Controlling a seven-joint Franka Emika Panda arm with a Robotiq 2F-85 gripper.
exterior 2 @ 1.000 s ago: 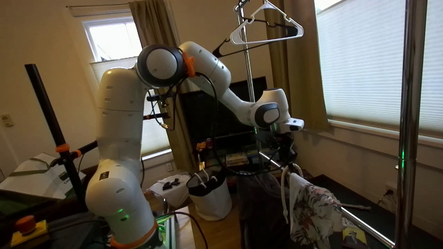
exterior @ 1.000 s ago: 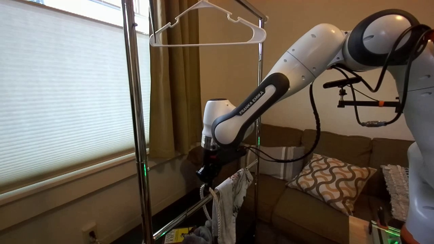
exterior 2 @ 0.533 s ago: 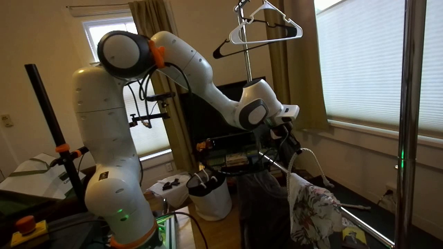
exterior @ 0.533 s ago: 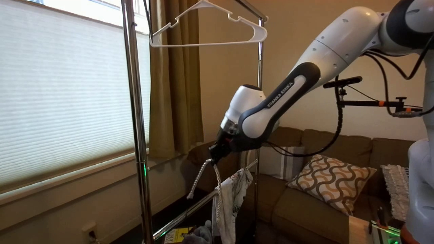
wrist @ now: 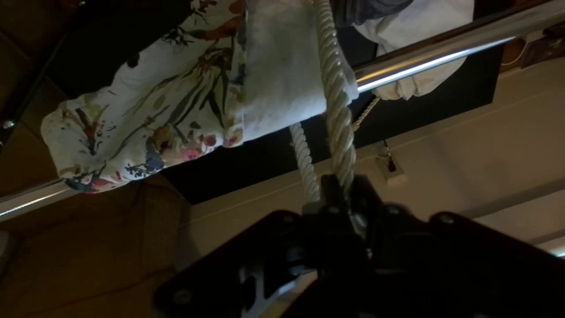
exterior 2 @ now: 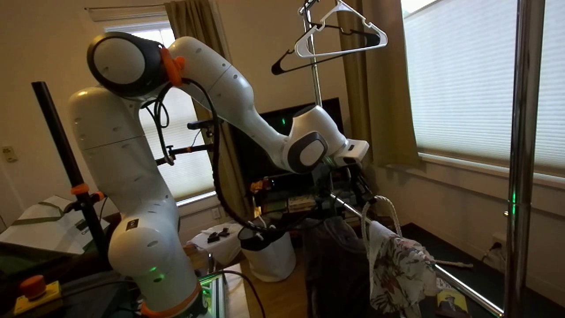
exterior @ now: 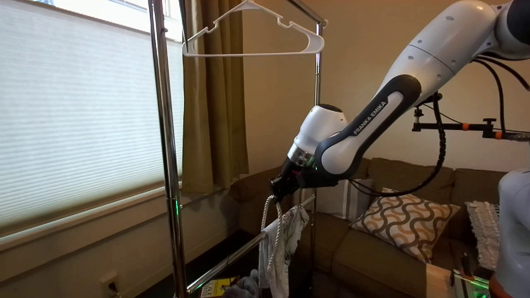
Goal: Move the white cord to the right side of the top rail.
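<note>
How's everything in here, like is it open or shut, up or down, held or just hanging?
Gripper: shut on the white cord.
White cord: held, two strands dangling; not on the visible part of the top rail.
Flowered cloth: draped over the lower bar.
White hanger: hanging, bare.
Black hanger: hanging, bare.
Big blind: down, except a gap at the top.
Curtain: gathered beside the blind.

In the wrist view my blurred gripper point(wrist: 347, 191) hides the pinched stretch of white cord point(wrist: 337, 95) from me; in an exterior view, the upper edge cuts off the top rail point(exterior: 307, 10).
</note>
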